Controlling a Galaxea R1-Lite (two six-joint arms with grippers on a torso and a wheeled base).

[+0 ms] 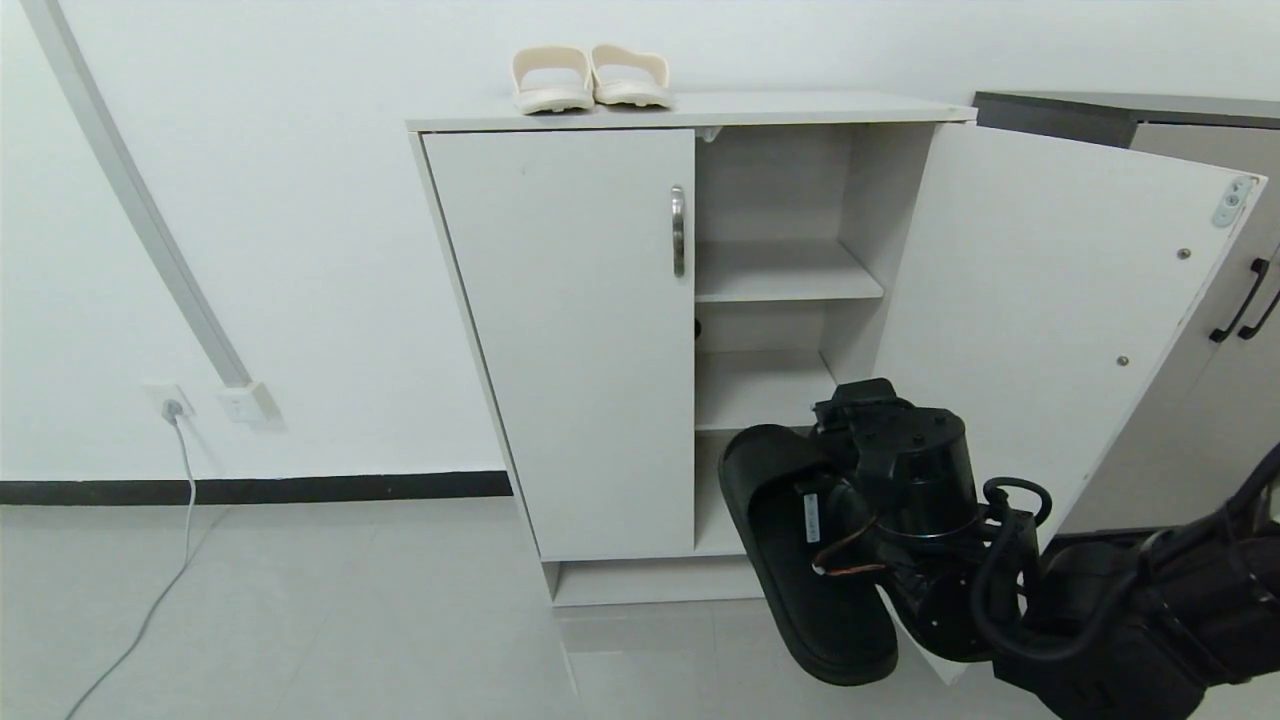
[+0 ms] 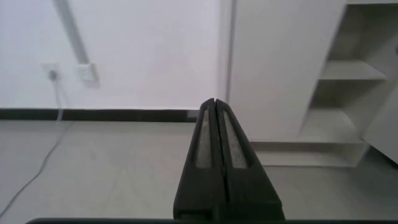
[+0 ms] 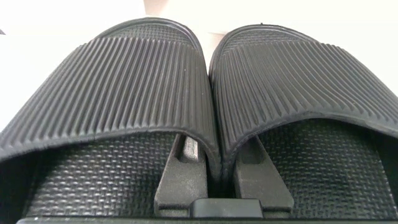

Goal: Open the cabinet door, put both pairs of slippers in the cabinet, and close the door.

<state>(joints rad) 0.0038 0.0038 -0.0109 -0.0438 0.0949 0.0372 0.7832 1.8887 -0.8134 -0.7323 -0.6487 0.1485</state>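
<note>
the left end effector (image 2: 214, 143) has its two fingers pressed together with nothing in them. it hangs over the grey floor (image 2: 112, 168), out to the left of the cabinet, so it is the far arm for this job.

in the head view, the pair of cream open-toe slippers (image 1: 590, 78) sits side by side on top of the tall white wooden cabinet (image 1: 560, 340), at about 12 o'clock. the cabinet's left door is shut. its right white door (image 1: 1020, 300) is swung wide open, so the white shelves (image 1: 780, 272) inside can be seen.

the pair of black ribbed rubber slippers (image 1: 800, 560) is up in the air, low down in front of the open side. the right end effector (image 3: 214, 158) is clamped on them: its fingers (image 3: 183, 171) reach in under the straps and squeeze the two inner strap walls together, so both slippers hang as one bunch.

the slippers' long way runs from about 11 o'clock to 5 o'clock in the head view. the top end sits just in front of the lowest opening. the open shelves lie at about 11 to 12 o'clock from the right end effector, so i think a push up and forward along that long line would slide them in. the open door is close on the right, at 2 o'clock, and could get bumped.
</note>
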